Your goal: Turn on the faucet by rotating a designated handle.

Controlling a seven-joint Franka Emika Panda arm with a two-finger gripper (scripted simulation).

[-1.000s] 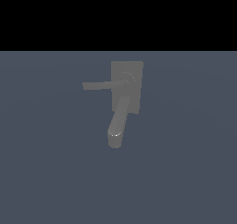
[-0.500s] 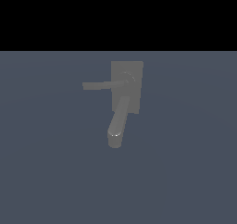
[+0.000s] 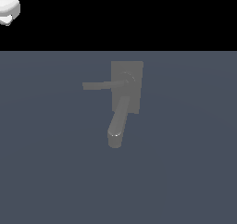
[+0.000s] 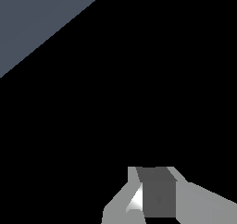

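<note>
The matte grey faucet (image 3: 133,96) stands on the blue-grey floor in the exterior view, a rectangular block with a round hub. Its thick spout (image 3: 118,121) curves down toward the camera and ends in a rounded tip. The handle (image 3: 102,85) is a thin straight bar running from the hub toward the exterior view's left. A white part of my arm (image 3: 8,8) shows in the top left corner, far from the faucet. In the wrist view my gripper (image 4: 157,172) shows only as grey finger parts against black, with nothing visibly held. The faucet is out of that view.
The blue-grey floor (image 3: 185,172) spreads around the faucet with a black background behind it. A wedge of the same floor (image 4: 37,15) fills one corner of the wrist view.
A white part of my arm has come into the exterior view's top left corner. The faucet and its handle have not moved.
</note>
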